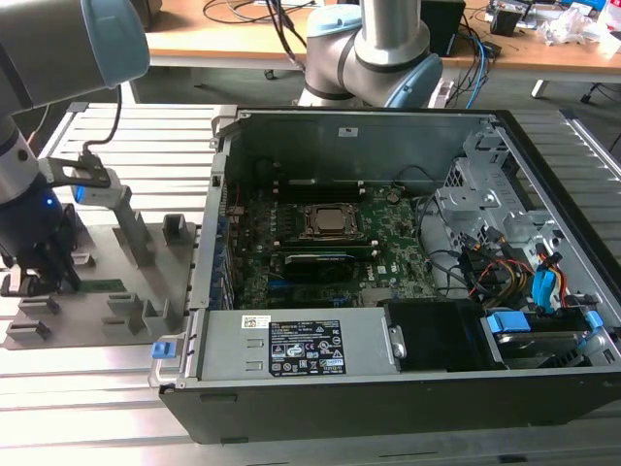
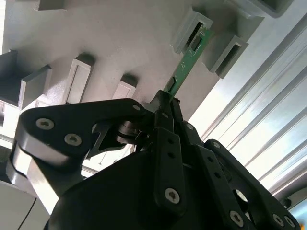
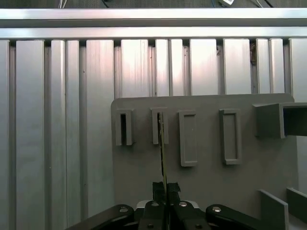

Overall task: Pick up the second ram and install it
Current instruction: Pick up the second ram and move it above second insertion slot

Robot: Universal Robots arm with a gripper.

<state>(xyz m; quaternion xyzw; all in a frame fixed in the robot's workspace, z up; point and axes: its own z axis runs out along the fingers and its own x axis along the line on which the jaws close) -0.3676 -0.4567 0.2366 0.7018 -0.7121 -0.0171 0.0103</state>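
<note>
**Gripper (image 1: 41, 279) closed on second ram (image 1: 103, 285) at holder tray (image 1: 146, 243)**

Exterior view: the arm reaches down over the grey holder tray, which lies flat on the slatted aluminium table (image 1: 97, 388). The open computer case (image 1: 388, 388) stands just beside the tray, toward the exterior view's right. A thin green strip, the second ram, is held on edge just above the tray next to the black fingers.

Second wrist view: gripper (image 2: 167, 101) jaws are pinched together on the near end of the second ram (image 2: 186, 64). The stick's far end is out of the slot, in front of one of the tray's (image 2: 120, 38) raised slotted posts (board clear of the post).

First wrist view: second ram (image 3: 161, 148) appears edge-on as a thin line running from the gripper (image 3: 164, 188) to the second slotted post of the tray (image 3: 206, 187). Neighbouring posts in that row hold nothing. Table slats (image 3: 57, 120) run past the tray's far edge.
</note>
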